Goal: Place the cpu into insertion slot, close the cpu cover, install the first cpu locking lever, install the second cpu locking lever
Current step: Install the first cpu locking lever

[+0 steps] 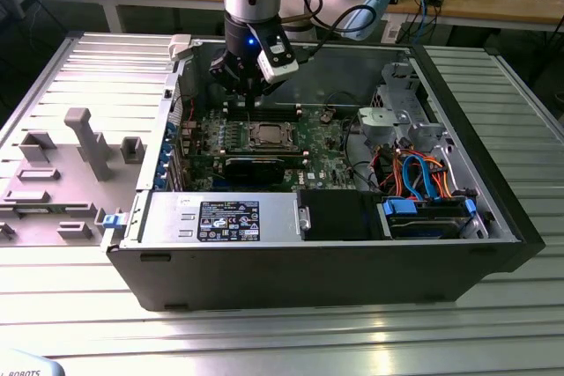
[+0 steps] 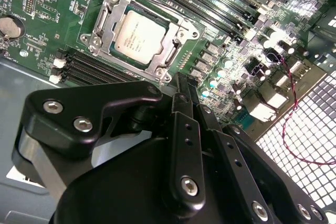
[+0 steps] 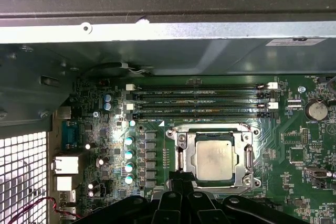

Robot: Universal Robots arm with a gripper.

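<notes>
The cpu [image 1: 264, 135] lies flat in the insertion slot [image 1: 264, 122] on the green motherboard, silver top up. In both wrist views the cpu [image 2: 139, 32] [image 3: 214, 158] shows through the square window of the cpu cover [image 2: 107, 22] [image 3: 181, 145], which lies down flat around it. A thin metal lever [image 3: 248, 157] runs along one side of the frame. My gripper [image 1: 251, 99] hangs just above the board at the socket's edge. Its black fingers [image 2: 181, 90] [image 3: 177, 182] are pressed together and hold nothing.
The open computer case [image 1: 493, 244] lies on a slatted metal table. Memory slots [image 3: 199, 100] run beside the socket. A silver power supply [image 1: 229, 217] and a drive bay with blue and orange cables [image 1: 423, 173] fill the near side. A grey fixture plate [image 1: 79, 143] sits at the exterior view's left.
</notes>
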